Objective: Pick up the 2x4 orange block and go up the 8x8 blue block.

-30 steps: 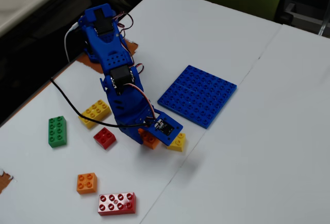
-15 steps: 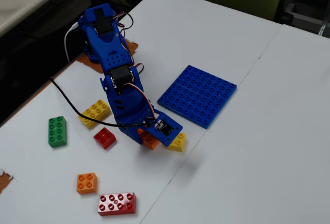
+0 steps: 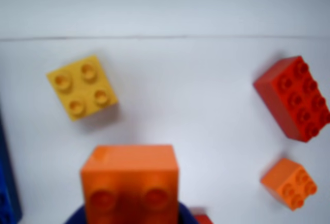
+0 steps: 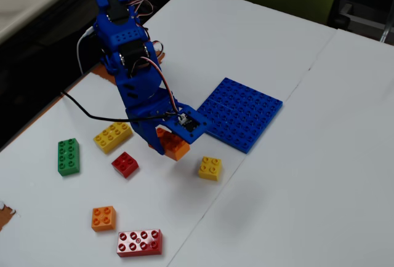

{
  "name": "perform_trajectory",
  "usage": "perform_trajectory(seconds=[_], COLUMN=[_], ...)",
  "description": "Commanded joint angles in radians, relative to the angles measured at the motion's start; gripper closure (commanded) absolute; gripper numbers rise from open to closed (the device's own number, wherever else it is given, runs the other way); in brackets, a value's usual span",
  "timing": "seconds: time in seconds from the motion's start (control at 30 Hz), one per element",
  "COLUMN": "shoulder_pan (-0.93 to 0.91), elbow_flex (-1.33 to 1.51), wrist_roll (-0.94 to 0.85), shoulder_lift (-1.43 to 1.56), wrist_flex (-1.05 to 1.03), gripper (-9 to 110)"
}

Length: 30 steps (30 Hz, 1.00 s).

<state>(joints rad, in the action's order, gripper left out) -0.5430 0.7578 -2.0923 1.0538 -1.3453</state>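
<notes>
In the fixed view my blue gripper [image 4: 165, 146] is shut on the 2x4 orange block [image 4: 175, 146] and holds it a few centimetres above the white table. It is left of the near corner of the 8x8 blue block [image 4: 241, 113], which lies flat. In the wrist view the orange block [image 3: 130, 175] fills the bottom centre, with the gripper [image 3: 131, 220] showing only as blue jaw parts on either side of it. A blue edge [image 3: 7, 193] at the far left looks like the plate.
Loose bricks lie around: a yellow 2x2 [image 4: 210, 168] [image 3: 82, 86], a small orange 2x2 [image 4: 103, 218] [image 3: 290, 182], a red 2x4 [image 4: 140, 243] [image 3: 295, 97], a red 2x2 [image 4: 125, 164], a yellow 2x4 [image 4: 113, 136] and a green 2x4 [image 4: 68, 155]. A black cable [image 4: 92, 114] trails left.
</notes>
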Motion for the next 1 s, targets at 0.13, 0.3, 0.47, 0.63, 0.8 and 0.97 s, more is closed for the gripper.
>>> perform_trajectory(seconds=[0.13, 0.3, 0.47, 0.63, 0.8, 0.97], shoulder_pan=[0.080, 0.155, 0.236, 0.311, 0.377, 0.440], elbow_flex=[-0.026, -0.026, -0.026, -0.025, -0.025, -0.023], wrist_roll=[0.066, 0.155, 0.235, 0.325, 0.393, 0.460], shoulder_lift=[0.189, 0.233, 0.268, 0.304, 0.328, 0.325], wrist_flex=[-0.075, -0.081, -0.072, -0.078, -0.112, -0.132], gripper=[101, 101, 101, 101, 101, 101])
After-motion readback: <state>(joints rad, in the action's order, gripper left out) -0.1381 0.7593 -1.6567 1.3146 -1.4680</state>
